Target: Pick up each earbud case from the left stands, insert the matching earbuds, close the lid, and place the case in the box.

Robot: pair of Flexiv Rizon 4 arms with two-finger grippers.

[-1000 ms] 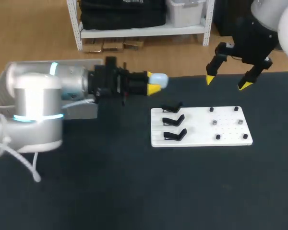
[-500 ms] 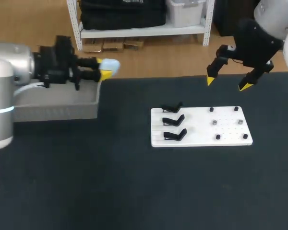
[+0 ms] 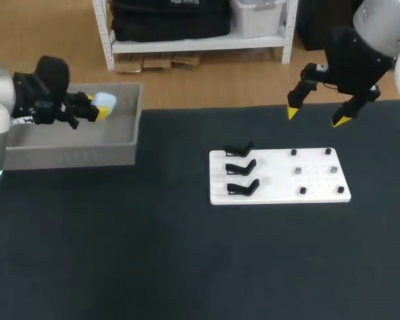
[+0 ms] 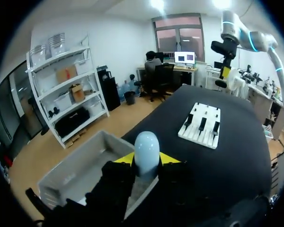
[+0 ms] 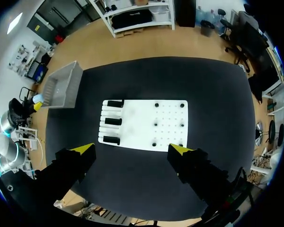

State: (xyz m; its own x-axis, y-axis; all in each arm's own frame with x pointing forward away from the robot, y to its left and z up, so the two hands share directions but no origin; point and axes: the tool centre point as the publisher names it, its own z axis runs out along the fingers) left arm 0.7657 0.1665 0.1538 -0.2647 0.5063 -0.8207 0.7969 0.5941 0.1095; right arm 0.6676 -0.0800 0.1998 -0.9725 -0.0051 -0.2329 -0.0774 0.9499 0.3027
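Left pincer (image 4: 147, 160) was clamped on the pale blue earbud case (image 4: 146, 149), one yellow tip against each side. Case hung over the open grey box (image 3: 73, 157), toward its right wall. Box sat at the far left edge of the surface (image 3: 187, 267), its left end hidden behind the arm. Right pincer (image 3: 315, 116) hung with fingers spread apart, gripping nothing, above the far edge beyond the white board (image 3: 280, 175). Three black stands (image 3: 241, 169) lined the board's left side. Broad dark surface lay open in front of the board. Pegs on its right half were small, some black and some grey.
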